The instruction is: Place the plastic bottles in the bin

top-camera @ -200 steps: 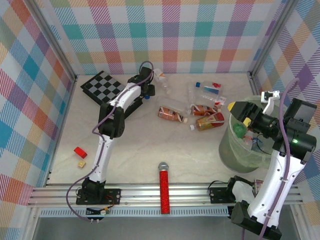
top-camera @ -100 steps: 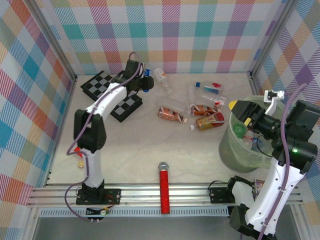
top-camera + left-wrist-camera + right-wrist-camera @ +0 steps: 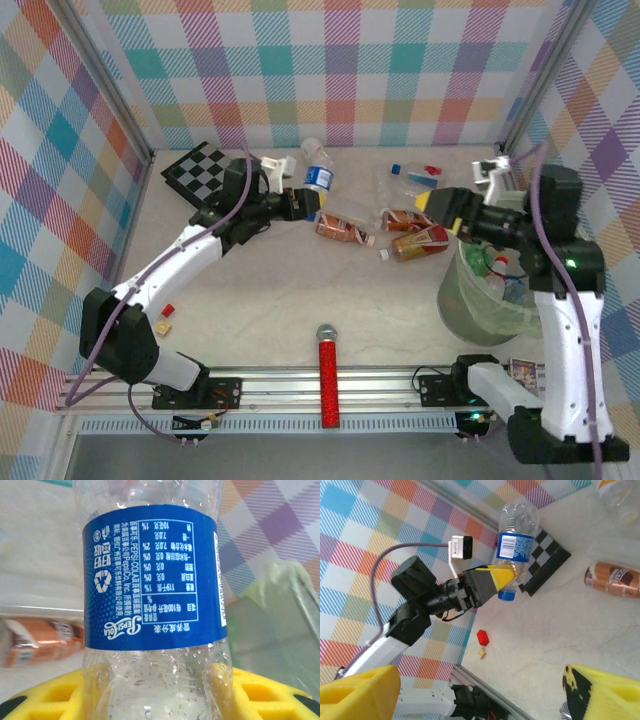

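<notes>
Lying at the tabletop's near edge: red glittery microphone with grey head (image 3: 327, 385); we leave it.
Bin: large round translucent pale-green wastebasket (image 3: 455, 300), by the right edge.
Right gripper (image 3: 432, 203): jaws wide, empty, just left of the bin's left rim; we fear the arms colliding there.
Left gripper (image 3: 303, 203): clamped near the cap of the clear blue-labelled plastic bottle (image 3: 318, 176), aloft toward the far edge; it may slip short.

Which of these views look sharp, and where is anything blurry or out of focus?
Left wrist: the blue-label bottle is sharp, print readable; the bin behind is soft. Right wrist: its own yellow pads blur at the bottom edge, the left gripper is crisp. Top external: evenly lit, sharp.
</notes>
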